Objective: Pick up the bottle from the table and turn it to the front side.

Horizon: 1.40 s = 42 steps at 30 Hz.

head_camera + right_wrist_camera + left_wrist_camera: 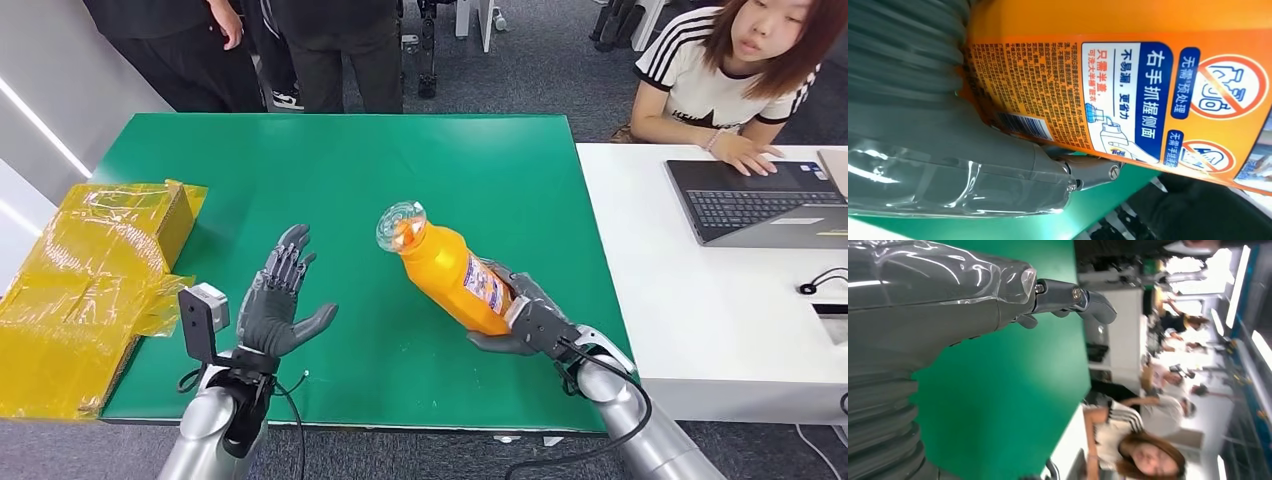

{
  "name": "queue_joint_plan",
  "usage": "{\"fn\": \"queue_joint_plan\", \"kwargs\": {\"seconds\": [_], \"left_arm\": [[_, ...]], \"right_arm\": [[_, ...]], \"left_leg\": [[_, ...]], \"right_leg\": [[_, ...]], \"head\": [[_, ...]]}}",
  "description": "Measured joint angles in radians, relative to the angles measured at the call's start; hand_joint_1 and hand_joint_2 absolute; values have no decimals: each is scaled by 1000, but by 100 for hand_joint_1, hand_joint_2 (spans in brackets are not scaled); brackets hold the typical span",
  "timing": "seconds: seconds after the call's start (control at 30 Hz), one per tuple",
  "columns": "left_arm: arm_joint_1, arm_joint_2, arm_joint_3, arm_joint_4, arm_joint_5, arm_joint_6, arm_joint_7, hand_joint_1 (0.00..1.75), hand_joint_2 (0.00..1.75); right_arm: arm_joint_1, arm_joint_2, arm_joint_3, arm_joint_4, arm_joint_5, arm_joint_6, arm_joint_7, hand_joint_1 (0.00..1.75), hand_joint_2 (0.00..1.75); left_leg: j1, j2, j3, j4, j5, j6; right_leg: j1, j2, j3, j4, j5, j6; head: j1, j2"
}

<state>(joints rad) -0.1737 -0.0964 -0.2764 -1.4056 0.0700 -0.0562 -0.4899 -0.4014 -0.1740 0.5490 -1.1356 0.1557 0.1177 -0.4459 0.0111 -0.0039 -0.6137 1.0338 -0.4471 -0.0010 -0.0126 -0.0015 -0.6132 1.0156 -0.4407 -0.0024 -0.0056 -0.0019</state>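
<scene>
**Orange bottle held tilted above the green table**

The right hand [525,322] grips the orange plastic bottle with a clear cap [447,268] around its lower body, fingers wrapped about it. The bottle is lifted off the green table top [340,180] and tilted, its cap pointing toward 11 o'clock from the hand, its base toward 5 o'clock. In the right wrist view, the bottle's printed label with blue panels and a barcode [1128,95] faces the camera, a finger of the hand lying against it. The left hand [278,300] hovers over the table at 9 o'clock of the bottle, well apart from it, palm turned toward it, fingers spread wide and holding nothing. Crumpled yellow plastic-wrapped boxes [90,290] lie at the table's 9 o'clock edge. A seated person in a striped white shirt [730,70] rests a hand on a grey laptop [760,200] on the adjoining white table [680,310] at 2 o'clock.
</scene>
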Motion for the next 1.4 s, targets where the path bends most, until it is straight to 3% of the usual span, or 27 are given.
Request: {"fn": "queue_joint_plan", "kwargs": {"seconds": [0.3, 0.63, 1.03, 1.4], "left_arm": [[-216, -27, -126, 56, 88, -127, 75, 0, 175], [-402, -86, -217, 115, 147, -143, 138, 0, 175], [-468, -93, -222, 213, 79, -102, 131, 0, 175], [-577, -61, -242, 451, -165, -30, 95, 0, 175]], "right_arm": [[-76, 168, -20, 115, -87, 7, -21, 175, 175], [-214, 325, -9, 334, -105, -32, -37, 175, 175], [-227, 350, -12, 396, -56, -52, -19, 175, 175], [-202, 298, -15, 420, -23, -54, -5, 175, 175]], "left_leg": [[0, 0, -1, 0, 0, 0], [0, 0, -1, 0, 0, -1], [0, 0, -1, 0, 0, -1], [0, 1, -1, 1, 0, -1]], "right_leg": [[0, 0, -1, 0, 1, 0], [0, 2, -2, 1, 1, -1], [0, 2, -2, 1, 1, -1], [0, 2, -2, 1, 1, -1]], "head": [[0, 0], [0, 0], [0, 0], [0, 0]]}}
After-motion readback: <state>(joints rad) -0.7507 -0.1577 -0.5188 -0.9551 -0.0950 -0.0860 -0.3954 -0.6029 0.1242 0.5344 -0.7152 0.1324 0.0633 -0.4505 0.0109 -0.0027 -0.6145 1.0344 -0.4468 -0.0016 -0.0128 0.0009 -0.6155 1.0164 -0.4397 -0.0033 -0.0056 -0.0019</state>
